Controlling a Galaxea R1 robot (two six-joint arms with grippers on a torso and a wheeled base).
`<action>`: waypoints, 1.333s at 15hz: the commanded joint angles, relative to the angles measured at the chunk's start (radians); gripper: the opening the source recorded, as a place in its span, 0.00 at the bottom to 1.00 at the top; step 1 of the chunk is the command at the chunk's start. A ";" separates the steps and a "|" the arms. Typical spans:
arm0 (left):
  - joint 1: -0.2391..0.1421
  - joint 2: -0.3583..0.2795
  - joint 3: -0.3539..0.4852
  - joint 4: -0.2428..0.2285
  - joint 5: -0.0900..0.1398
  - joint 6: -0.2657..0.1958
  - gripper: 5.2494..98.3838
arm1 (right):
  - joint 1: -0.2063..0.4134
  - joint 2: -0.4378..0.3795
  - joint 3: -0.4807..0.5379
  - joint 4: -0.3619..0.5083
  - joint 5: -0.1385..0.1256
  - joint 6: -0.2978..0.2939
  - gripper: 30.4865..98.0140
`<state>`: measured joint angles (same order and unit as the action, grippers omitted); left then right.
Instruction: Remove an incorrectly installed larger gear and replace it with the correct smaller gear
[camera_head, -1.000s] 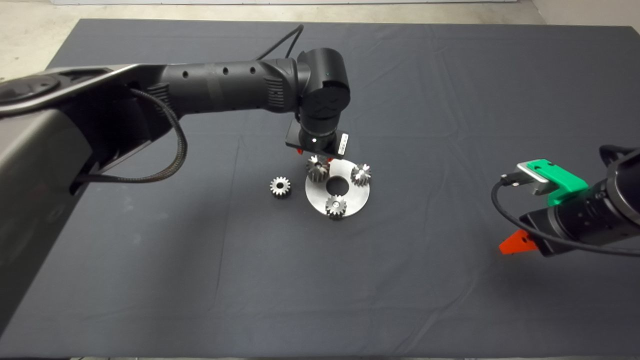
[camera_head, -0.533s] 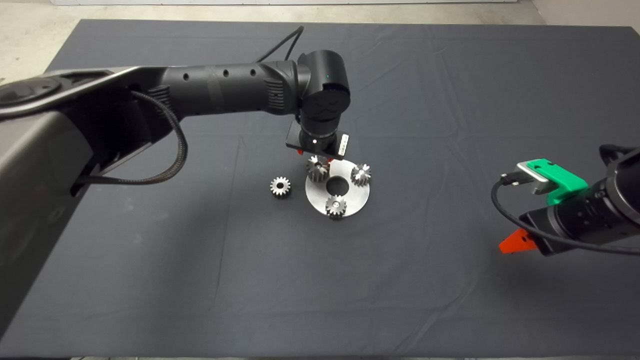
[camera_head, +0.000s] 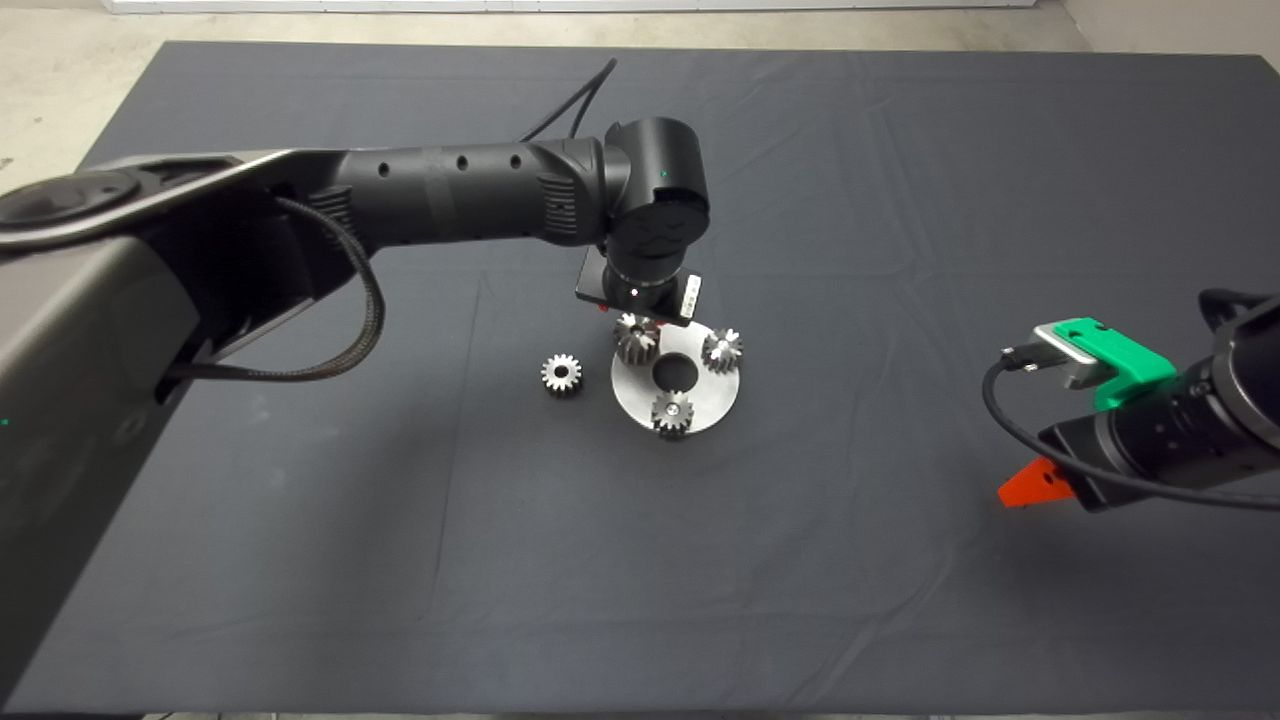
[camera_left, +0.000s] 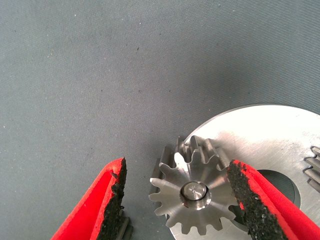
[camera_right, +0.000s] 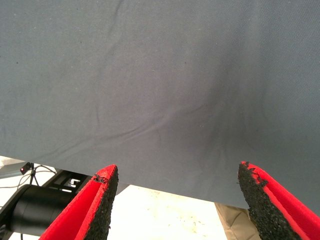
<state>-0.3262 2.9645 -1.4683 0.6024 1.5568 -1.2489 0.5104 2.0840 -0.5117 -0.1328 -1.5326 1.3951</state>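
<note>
The larger gear (camera_head: 636, 340) sits on a pin at the back left of a round silver plate (camera_head: 716, 392) with a centre hole. My left gripper (camera_head: 632, 316) hangs right over it, mostly hidden under the wrist. In the left wrist view the gripper (camera_left: 177, 167) is open and its fingers straddle the larger gear (camera_left: 192, 197). One pad (camera_left: 242, 192) is at the gear's teeth; the other stands apart. The smaller gear (camera_head: 561, 374) lies loose on the mat left of the plate. My right gripper (camera_head: 1030, 487) waits open at the right edge.
Two more small gears (camera_head: 721, 349) (camera_head: 673, 412) sit on the plate's other pins. The dark mat (camera_head: 400, 560) spreads wide on all sides of the plate. The right wrist view shows the mat's edge and floor between the open fingers (camera_right: 102, 200).
My left arm has shifted slightly toward the plate and come down around the larger gear. The gears, the plate and the right arm have not moved.
</note>
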 joint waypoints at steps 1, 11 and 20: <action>0.214 -0.008 0.024 -0.126 0.032 -0.024 0.53 | 0.023 0.003 0.000 0.030 -0.095 -0.004 0.49; -0.182 -0.001 -0.033 -0.434 0.034 -0.017 0.53 | 0.023 0.020 0.000 0.030 -0.095 -0.004 0.49; -0.175 -0.001 -0.035 -0.431 0.026 -0.014 0.53 | 0.023 0.028 0.000 0.030 -0.095 -0.002 0.49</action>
<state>-0.4834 2.9623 -1.4970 0.1804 1.5234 -1.2700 0.5155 2.1057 -0.5170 -0.1302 -1.5326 1.3947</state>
